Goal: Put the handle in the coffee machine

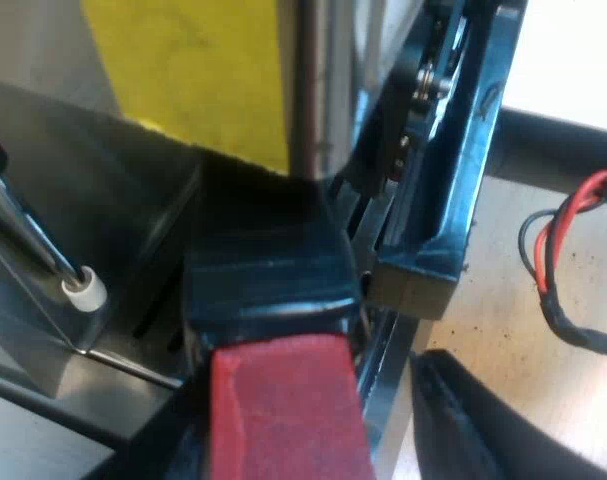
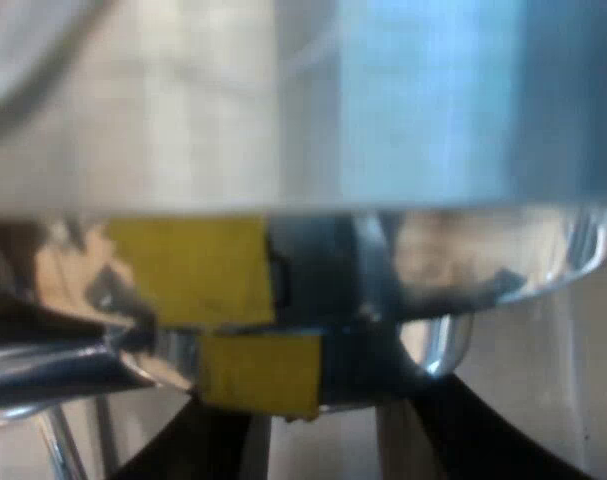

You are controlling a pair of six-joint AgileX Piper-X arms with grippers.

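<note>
Left claw: found spread. Of the two fingers in sight, one stood clear of the handle, with a strip of the machine's base showing in the gap between them.

The handle lay straight ahead of this claw, along its centre line. Its red end was nearest the claw. Its dark part ran away from the claw and passed under the metal front of the espresso machine. The holder's metal head was hidden there, so the seating could not be confirmed.

A yellow tape patch was noted on the machine's face, above the handle and beyond the fingertips. A steam wand with a white tip hung to one side of the handle, over the dark tray. Pale table was seen past one of the fingers.

Right claw: condition undetermined (spread or gripping, I cannot tell). It was pressed very close to a polished metal surface. Two yellow patches sat directly ahead of it, one above the other, at a rounded chrome edge.
</note>
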